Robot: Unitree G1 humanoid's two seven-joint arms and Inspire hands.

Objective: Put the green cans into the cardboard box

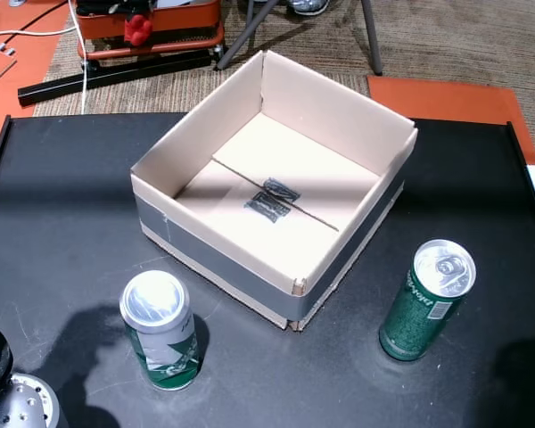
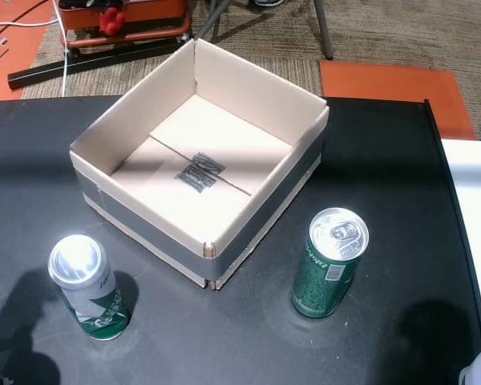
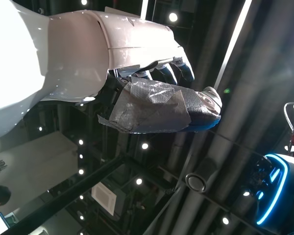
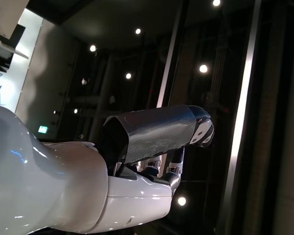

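Note:
An open cardboard box (image 1: 332, 114) (image 2: 250, 83) with a grey tape band stands empty mid-table in both head views. One green can (image 1: 160, 332) (image 2: 86, 287) stands upright in front of the box's left corner. A second green can (image 1: 426, 301) (image 2: 329, 263) stands upright to the box's right. My left hand (image 3: 157, 98) points up at the ceiling in the left wrist view, fingers extended, holding nothing. My right hand (image 4: 157, 137) does the same in the right wrist view, but with its fingers mostly curled. Neither hand is over the table; only a metal piece of my left arm (image 1: 18, 403) shows at the bottom left corner, and a piece of my right arm at the bottom right corner of one head view.
The black table (image 1: 62, 205) has a raised rim. A white surface (image 2: 473, 200) adjoins its right side. Behind it on the floor lie an orange machine (image 1: 147, 27), a black bar, stand legs (image 1: 371, 36) and an orange mat (image 1: 455, 98).

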